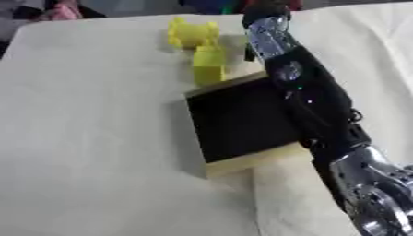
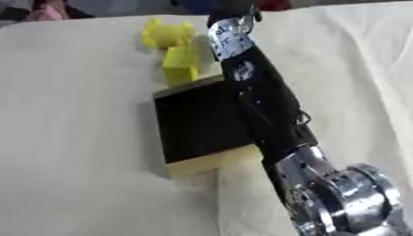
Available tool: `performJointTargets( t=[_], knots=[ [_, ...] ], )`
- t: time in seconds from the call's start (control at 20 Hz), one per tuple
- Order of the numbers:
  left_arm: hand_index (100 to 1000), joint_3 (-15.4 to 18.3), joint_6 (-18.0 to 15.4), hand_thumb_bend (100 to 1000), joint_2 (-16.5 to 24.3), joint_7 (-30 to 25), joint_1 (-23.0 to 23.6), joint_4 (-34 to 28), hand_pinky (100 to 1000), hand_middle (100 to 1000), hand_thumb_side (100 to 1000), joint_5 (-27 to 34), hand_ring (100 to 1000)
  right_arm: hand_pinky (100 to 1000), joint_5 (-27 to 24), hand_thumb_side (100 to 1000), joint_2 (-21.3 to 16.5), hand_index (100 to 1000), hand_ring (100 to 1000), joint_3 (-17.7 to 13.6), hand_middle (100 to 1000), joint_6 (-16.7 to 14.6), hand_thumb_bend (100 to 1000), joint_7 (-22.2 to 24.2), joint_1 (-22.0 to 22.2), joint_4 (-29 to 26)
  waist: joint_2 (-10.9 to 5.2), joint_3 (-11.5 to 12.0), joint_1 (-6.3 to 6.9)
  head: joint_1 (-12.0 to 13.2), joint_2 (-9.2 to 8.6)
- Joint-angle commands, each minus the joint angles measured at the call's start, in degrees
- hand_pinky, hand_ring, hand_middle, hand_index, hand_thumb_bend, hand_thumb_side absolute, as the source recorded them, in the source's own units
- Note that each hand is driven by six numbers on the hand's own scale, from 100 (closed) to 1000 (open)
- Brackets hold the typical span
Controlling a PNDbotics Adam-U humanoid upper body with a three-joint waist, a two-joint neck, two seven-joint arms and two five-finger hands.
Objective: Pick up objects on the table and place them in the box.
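Right hand (image 1: 260, 16) sits at far table edge, mostly in view; can't tell if fingers are released or clenched. Its arm (image 1: 310, 99) crosses over the box (image 1: 238, 122) w/ dark interior on the white table (image 1: 89, 138). Two yellow objects (image 1: 202, 48) lie just beyond box, left of the hand.

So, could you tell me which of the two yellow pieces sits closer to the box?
The blocky yellow piece, which lies right at the box's far edge. The knobbly yellow piece lies beyond it, farther up the table.
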Motion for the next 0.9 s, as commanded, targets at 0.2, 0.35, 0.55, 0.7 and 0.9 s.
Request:
performJointTargets(
  t=[0.2,0.35,0.55,0.7,0.9],
  knots=[
    [945,0.4,-0.1,100,1.3,-0.1,-0.5,-0.8,707,748,642,0.0,719,503,-3.5,133,0.3,628,563,-0.5,475,2.5,100,-0.6,-0.5,-0.1,-0.93,0.2,0.12,-0.2,-0.24],
    [946,0.4,-0.1,100,1.3,0.0,-0.5,-0.8,707,748,642,0.0,718,469,-9.4,103,0.5,550,520,-0.8,398,3.2,100,-1.9,-0.2,-0.9,-0.96,0.2,0.18,-0.2,-0.23],
    [945,0.4,-0.1,100,1.3,0.0,-0.5,-0.8,706,748,643,0.0,718,437,-16.4,100,0.5,477,491,-0.2,319,4.8,100,-5.3,-0.1,-1.4,-1.04,0.1,0.17,-0.2,-0.24],
    [945,0.4,-0.1,100,1.3,-0.1,-0.4,-0.8,706,748,644,0.0,718,410,-18.9,100,0.3,413,464,0.4,248,5.4,100,-8.0,0.0,-1.2,-1.07,0.0,0.15,-0.2,-0.22],
    [945,0.5,0.0,100,1.3,-0.1,-0.3,-0.8,706,748,643,-0.1,718,398,-21.2,100,0.3,368,446,0.5,203,6.0,100,-12.1,0.3,-2.1,-1.13,0.0,0.19,-0.2,-0.11]
  ],
)
